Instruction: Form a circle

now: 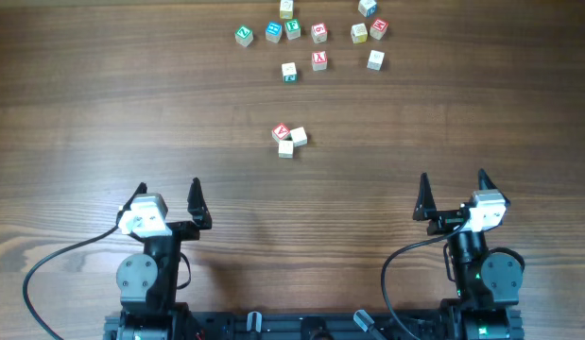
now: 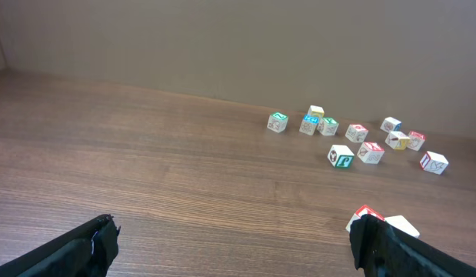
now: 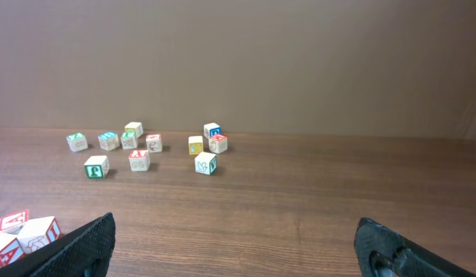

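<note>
Lying ahead between left claw (image 1: 168,185) and right claw (image 1: 453,177), three-cube cluster (image 1: 289,138), claws spread

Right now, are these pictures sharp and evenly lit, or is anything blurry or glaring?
Overhead: soft even light, no harsh glare, only faint shadows by the cluster. Left wrist: far cubes fairly sharp, dark pincer fingers blurred up close. Right wrist: the same, cluster cropped at the edge.

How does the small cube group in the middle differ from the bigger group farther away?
The middle cluster has three cubes, touching; the far scatter has about eleven, mostly apart. The cluster shows red and cream faces; the scatter adds green and blue. Both are small lettered cubes.
</note>
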